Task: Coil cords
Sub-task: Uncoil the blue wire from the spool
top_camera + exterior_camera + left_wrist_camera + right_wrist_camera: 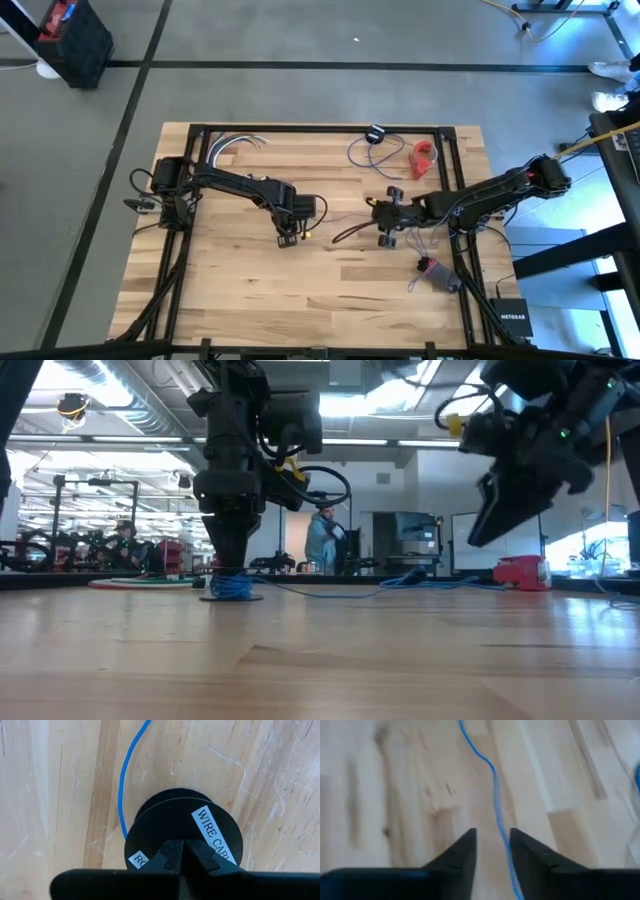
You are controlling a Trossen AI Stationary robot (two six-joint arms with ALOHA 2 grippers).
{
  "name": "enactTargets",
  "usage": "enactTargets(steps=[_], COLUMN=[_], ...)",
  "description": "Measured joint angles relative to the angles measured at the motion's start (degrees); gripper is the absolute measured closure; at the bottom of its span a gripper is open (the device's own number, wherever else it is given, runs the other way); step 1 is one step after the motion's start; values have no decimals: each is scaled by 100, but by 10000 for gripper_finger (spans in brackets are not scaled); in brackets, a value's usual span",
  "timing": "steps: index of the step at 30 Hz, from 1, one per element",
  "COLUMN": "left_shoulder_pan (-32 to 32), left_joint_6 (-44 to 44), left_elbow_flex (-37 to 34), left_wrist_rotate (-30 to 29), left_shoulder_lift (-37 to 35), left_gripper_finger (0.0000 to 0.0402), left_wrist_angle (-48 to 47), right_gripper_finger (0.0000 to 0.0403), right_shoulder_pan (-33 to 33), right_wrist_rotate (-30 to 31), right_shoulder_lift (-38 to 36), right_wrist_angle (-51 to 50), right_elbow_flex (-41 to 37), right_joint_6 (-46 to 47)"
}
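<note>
The left gripper (182, 851) is pinched shut on a black spool (184, 832) standing on the table (240, 290), blue cord (121, 785) trailing off it. If that pinch slips, the spool could tip and spill its turns. The right gripper (493, 840), fingers parted, is in the air above the cord without gripping it. The winding itself is hidden.

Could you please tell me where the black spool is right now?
The black spool sits on the table near its middle, directly under the shut left gripper, with the blue cord trailing away from it.
</note>
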Motion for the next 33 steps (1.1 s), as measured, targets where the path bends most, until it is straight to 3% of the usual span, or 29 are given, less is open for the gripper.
enactTargets(steps=[5, 9, 12, 17, 24, 33], left_shoulder_pan=[0, 0, 0, 1, 0, 0], left_joint_6=[-1, -2, 0, 24, 37, 98], left_elbow_flex=[0, 0, 0, -2, 0, 0], left_wrist_rotate=[2, 0, 0, -2, -4, -4], left_shoulder_lift=[0, 0, 0, 2, 2, 4], left_gripper_finger=[401, 401, 401, 401, 401, 401], left_wrist_angle=[11, 22, 33, 68, 113, 177], right_gripper_finger=[215, 193, 195, 207, 229, 257], right_shoulder_pan=[4, 0, -112, -552, -982, -1097], right_wrist_rotate=[-80, 159, -16, -1080, -1670, -1842], right_shoulder_lift=[28, 136, 403, 1295, 2720, 3828], right_wrist_angle=[567, 1280, 2058, 3338, 4988, 5073], right_elbow_flex=[82, 84, 84, 84, 112, 839], right_joint_6=[-391, -950, -1354, -1651, -2104, -2311])
